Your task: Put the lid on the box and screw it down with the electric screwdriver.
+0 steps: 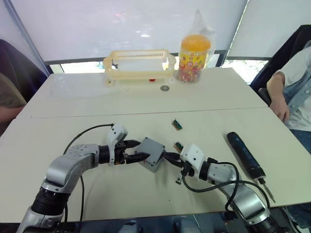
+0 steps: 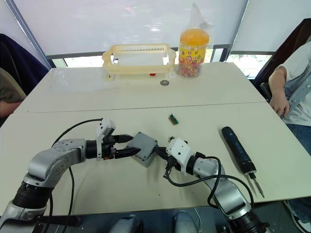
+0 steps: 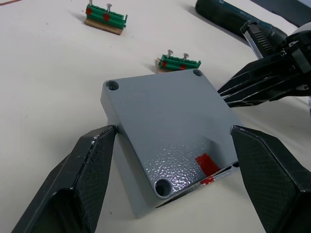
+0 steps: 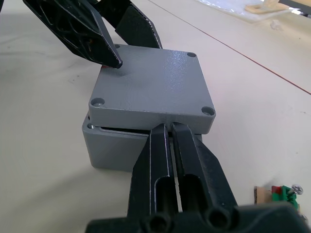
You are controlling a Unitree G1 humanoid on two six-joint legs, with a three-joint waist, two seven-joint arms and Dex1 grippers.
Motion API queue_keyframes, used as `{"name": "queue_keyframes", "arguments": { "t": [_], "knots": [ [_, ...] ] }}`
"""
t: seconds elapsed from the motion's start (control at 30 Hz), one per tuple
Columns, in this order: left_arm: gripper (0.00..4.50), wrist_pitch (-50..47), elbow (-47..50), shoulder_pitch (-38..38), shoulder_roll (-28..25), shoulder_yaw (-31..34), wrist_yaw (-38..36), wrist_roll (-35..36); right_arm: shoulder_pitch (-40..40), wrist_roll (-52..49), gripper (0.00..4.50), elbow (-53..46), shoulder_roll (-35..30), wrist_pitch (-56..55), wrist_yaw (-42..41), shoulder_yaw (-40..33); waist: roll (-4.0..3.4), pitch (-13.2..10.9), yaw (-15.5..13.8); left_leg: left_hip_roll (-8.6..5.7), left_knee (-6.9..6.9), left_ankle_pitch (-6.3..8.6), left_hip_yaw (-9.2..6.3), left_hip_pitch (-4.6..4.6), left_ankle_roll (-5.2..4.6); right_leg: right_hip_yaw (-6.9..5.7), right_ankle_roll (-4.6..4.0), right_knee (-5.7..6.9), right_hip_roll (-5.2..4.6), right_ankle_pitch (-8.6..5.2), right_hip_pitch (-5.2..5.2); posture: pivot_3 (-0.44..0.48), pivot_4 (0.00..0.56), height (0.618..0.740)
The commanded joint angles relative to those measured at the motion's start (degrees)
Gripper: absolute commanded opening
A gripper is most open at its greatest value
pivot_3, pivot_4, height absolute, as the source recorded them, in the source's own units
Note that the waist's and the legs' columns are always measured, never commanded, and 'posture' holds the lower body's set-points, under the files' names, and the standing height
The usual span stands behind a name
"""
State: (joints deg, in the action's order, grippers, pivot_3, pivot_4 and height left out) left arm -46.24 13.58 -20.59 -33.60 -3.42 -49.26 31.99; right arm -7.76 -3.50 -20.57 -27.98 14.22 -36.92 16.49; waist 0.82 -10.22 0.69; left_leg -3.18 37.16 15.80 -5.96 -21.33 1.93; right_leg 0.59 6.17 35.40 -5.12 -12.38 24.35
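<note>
The grey lid [image 4: 150, 87] lies on the grey box [image 4: 112, 150] near the table's front middle. It sits slightly askew, with a thin gap along one edge and a red mark [image 3: 206, 165] at that side. My left gripper [image 1: 136, 150] is open, its fingers [image 3: 92, 160] spread on either side of the lid. From the opposite side my right gripper [image 4: 170, 126] is shut, with its tips against the lid's edge. The black-and-blue electric screwdriver [image 1: 245, 155] lies on the table to the right, untouched.
Two small green terminal pieces [image 1: 177, 124] [image 1: 178, 145] lie just behind the box. A yellow basket [image 1: 140, 65], a candy jar [image 1: 194, 58] and a coin [image 1: 165, 88] stand at the far edge. A person [image 1: 291, 92] sits at the right.
</note>
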Motion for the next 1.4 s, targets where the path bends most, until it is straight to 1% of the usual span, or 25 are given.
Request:
{"name": "queue_keyframes", "arguments": {
  "t": [0.03,1.13,1.3,1.4],
  "knots": [
    [3.87,0.33,2.40,-0.60,0.20,-0.74,-0.84,0.82,-0.10,-0.56,0.07,-2.40,0.65,-1.05,-0.29,-0.51,0.00,0.00,0.00,0.00,0.00,0.00,0.00,0.00,0.00,0.00,0.00,0.00,0.00,0.00,0.00,0.000,0.150,0.740],
    [3.87,-0.21,4.60,-0.61,0.44,-2.86,-0.90,0.41,1.00,0.45,0.07,-2.96,0.56,-1.77,-0.84,-0.74,0.00,0.00,-0.02,0.00,0.00,0.00,0.00,0.00,0.00,0.00,0.00,0.00,0.00,0.00,0.00,0.000,0.150,0.740],
    [3.87,0.80,3.92,-0.66,-0.07,-2.98,-0.85,-0.90,0.94,0.46,0.07,-2.91,0.48,-1.72,-0.82,-0.88,0.00,0.00,-0.02,0.00,0.00,0.00,0.00,0.00,0.00,0.00,0.00,0.00,0.00,0.00,0.00,0.000,0.150,0.740],
    [3.87,1.42,2.65,-0.97,-0.83,-1.97,-0.87,-1.60,1.08,0.43,0.07,-3.07,0.28,-1.73,-0.85,-1.11,0.00,0.00,-0.02,0.00,0.00,0.00,0.00,-0.01,0.00,0.00,0.00,0.00,0.00,0.00,0.00,0.000,0.150,0.740]
  ]
}}
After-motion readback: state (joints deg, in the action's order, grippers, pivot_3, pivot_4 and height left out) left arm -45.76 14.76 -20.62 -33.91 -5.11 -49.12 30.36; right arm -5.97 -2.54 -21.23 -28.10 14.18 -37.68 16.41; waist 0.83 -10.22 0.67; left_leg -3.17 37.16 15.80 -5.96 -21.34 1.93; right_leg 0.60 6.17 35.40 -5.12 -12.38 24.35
